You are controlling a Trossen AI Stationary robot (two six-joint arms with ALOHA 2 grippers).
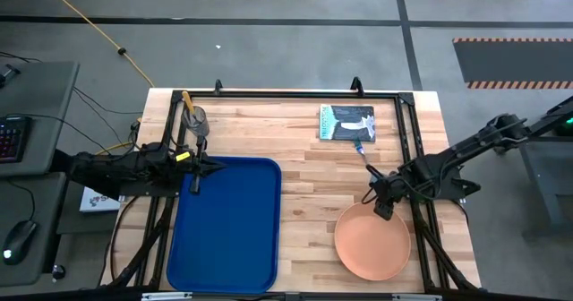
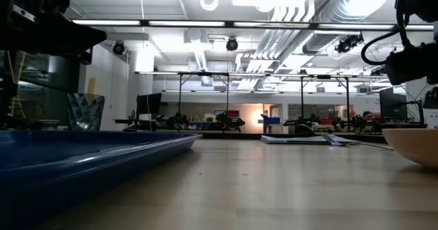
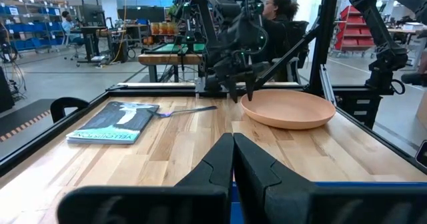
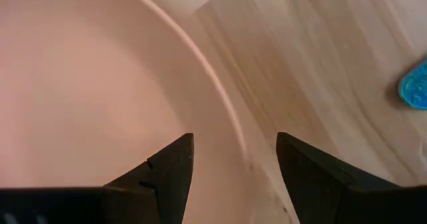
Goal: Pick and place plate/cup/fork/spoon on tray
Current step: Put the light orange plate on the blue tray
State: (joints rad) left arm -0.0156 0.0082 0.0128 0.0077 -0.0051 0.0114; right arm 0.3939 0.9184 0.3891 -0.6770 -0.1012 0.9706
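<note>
The salmon-orange plate (image 1: pixel 372 241) lies flat on the table at the near right. My right gripper (image 1: pixel 383 209) is open just above its far rim (image 4: pixel 213 84), one finger over the inside and one over the outside, touching nothing. The blue tray (image 1: pixel 224 225) lies at the near left. My left gripper (image 1: pixel 210 168) is shut and empty over the tray's far left corner. The dark grey cup (image 1: pixel 195 119) stands at the far left with the yellow-handled spoon (image 1: pixel 185 98) at it. The teal-blue fork (image 1: pixel 361 150) lies beside the book.
A teal-covered book (image 1: pixel 346 122) lies at the far middle of the table. A black metal frame (image 1: pixel 407 131) runs along the table's edges. Bare wood (image 1: pixel 304 193) lies between tray and plate. A person (image 3: pixel 280 11) sits beyond the table's right side.
</note>
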